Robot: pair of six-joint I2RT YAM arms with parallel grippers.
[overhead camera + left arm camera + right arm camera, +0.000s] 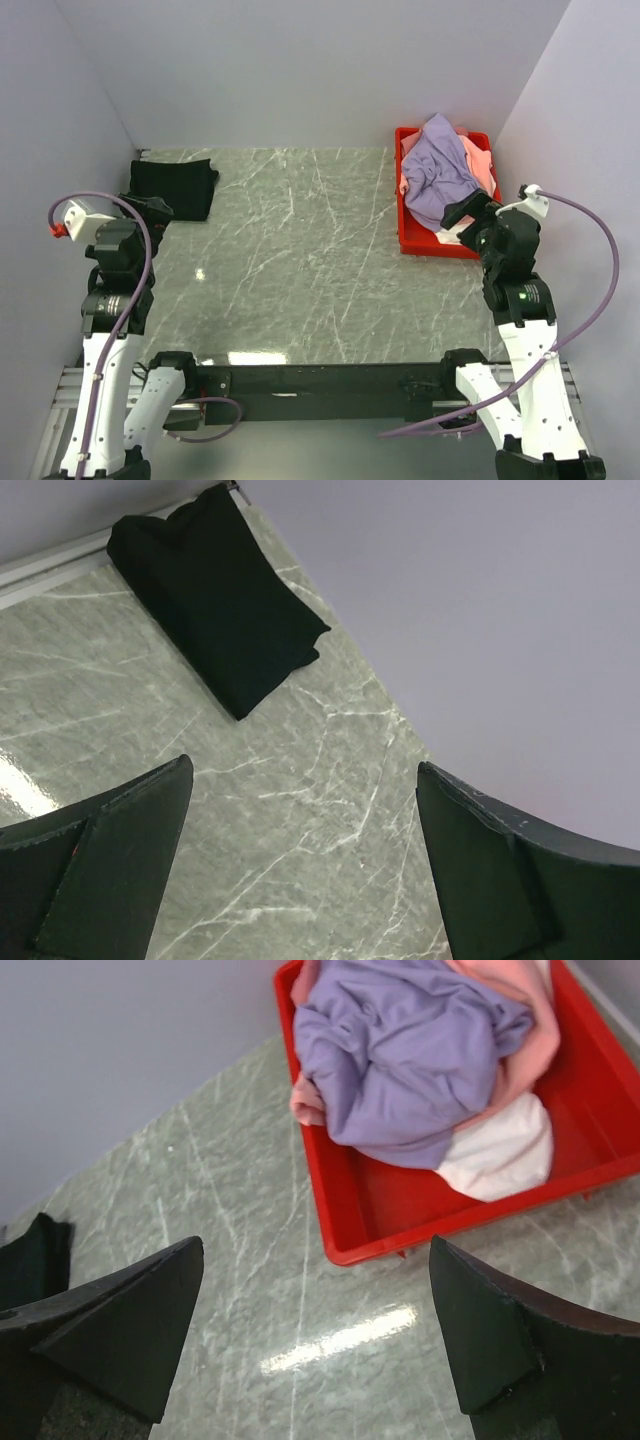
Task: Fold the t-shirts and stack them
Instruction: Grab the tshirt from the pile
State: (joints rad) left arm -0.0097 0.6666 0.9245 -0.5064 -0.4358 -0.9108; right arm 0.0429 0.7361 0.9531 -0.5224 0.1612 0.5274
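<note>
A folded black t-shirt (pixel 175 187) lies at the table's far left; it also shows in the left wrist view (pixel 220 610). A crumpled lavender-purple shirt (pixel 438 170) (pixel 400 1050) lies on top of a salmon-pink shirt (pixel 482 160) (pixel 525 1055) and a white shirt (pixel 500 1150) in the red tray (pixel 410 240) (pixel 350 1210). My left gripper (pixel 150 210) (pixel 305 770) is open and empty, just near of the black shirt. My right gripper (pixel 470 215) (pixel 315 1245) is open and empty over the tray's near end.
Grey walls close in the marble table (pixel 300 250) at the back and on both sides. The red tray stands against the right wall. The arm bases and a black rail (pixel 320 380) run along the near edge.
</note>
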